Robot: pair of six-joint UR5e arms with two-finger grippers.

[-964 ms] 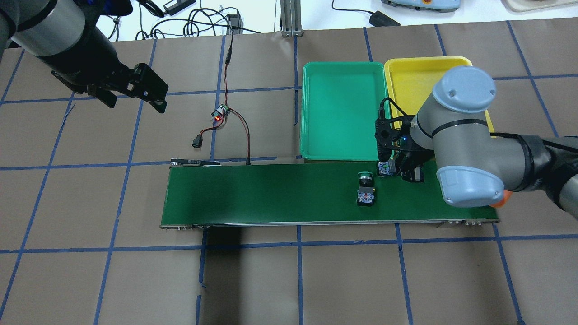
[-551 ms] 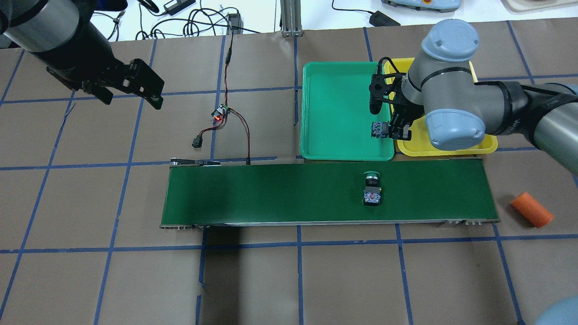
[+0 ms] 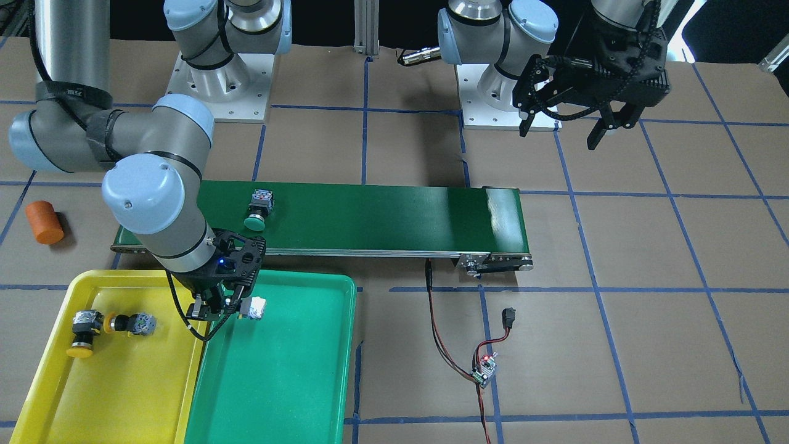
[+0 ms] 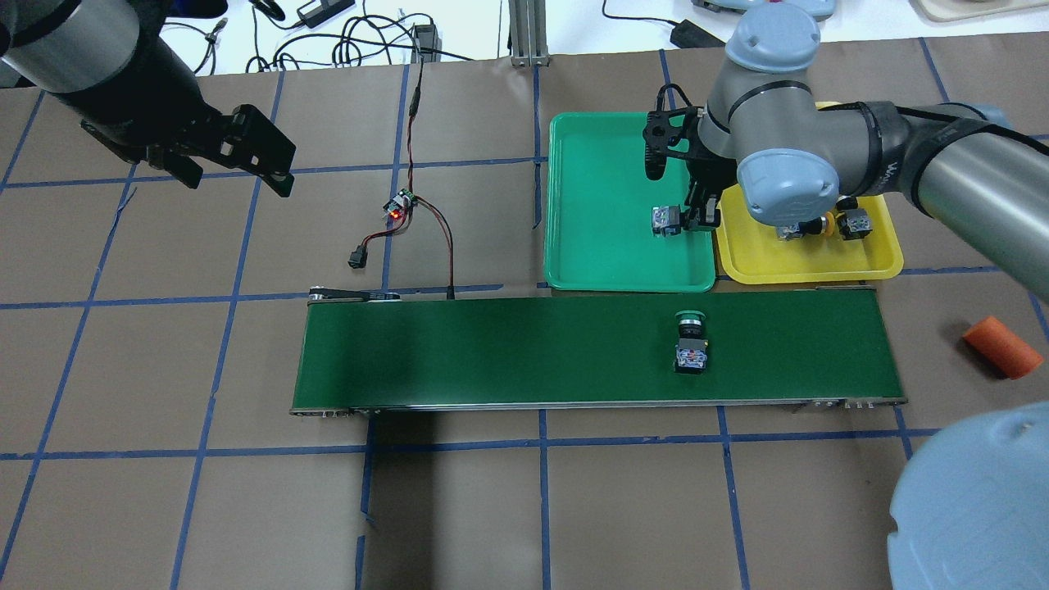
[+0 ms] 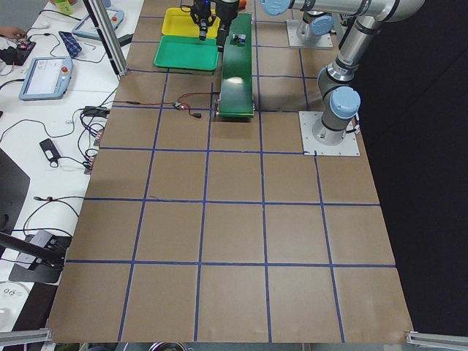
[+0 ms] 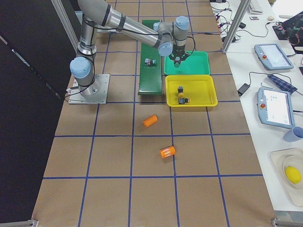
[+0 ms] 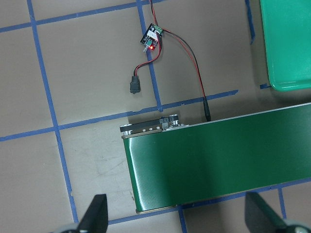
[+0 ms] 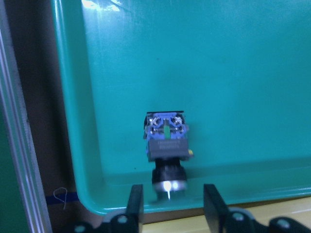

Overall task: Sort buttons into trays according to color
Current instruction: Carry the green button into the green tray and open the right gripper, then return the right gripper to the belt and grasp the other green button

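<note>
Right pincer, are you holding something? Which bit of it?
Nothing, it seems. The green button lies in the green tray, its cap below the open right pincer.

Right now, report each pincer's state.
Left pincer: open, empty.
Right pincer: open, above the button lying in the green tray.

Left tray [image 4: 606, 205] beside right tray [image 4: 819, 260], beyond belt [image 4: 508, 352], two buttons [image 4: 855, 223] in right tray, another button [image 4: 691, 344] on belt

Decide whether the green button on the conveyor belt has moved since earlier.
Yes: the green button shifted rightward along the conveyor belt, judged against the green tray.
</note>
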